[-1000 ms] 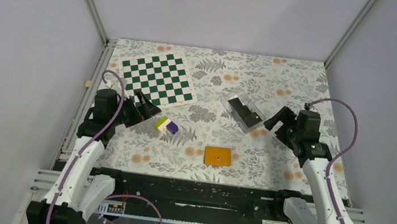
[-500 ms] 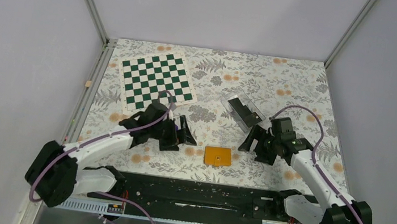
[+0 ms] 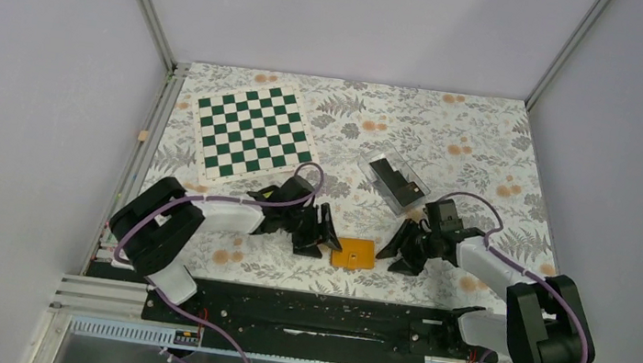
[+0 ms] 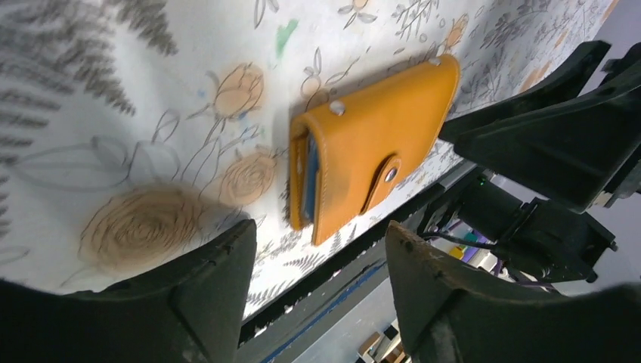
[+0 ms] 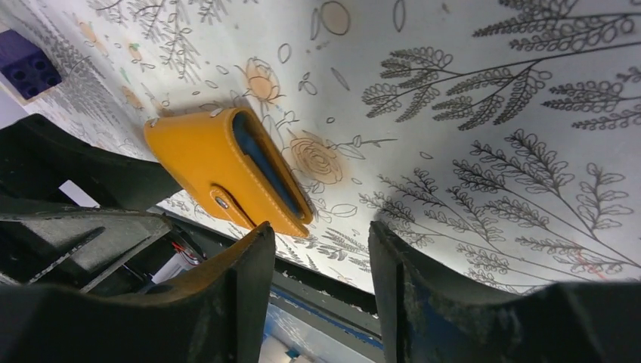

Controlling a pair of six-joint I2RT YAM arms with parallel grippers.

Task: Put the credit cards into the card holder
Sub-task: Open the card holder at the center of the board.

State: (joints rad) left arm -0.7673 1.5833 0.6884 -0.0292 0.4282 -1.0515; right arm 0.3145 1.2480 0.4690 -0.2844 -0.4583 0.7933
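Card holder (image 3: 353,253): folded shut (orange); we find it near the desk's (image 3: 453,133) front edge.
Left gripper (image 3: 322,237): spread, empty, just beside it.
Right gripper (image 3: 395,254): spread, empty, opposite side.

Top camera: fixed, high, behind the arm bases, looking down over the whole worktop (image 3: 453,133).

Left wrist camera: very near the surface, facing right past the left gripper (image 4: 317,253) onto the wallet (image 4: 378,144), with the right gripper (image 4: 521,113) beyond.

Right wrist camera: equally low, facing the opposite way onto the same wallet.

All three views share the wallet and the floral patch around it.
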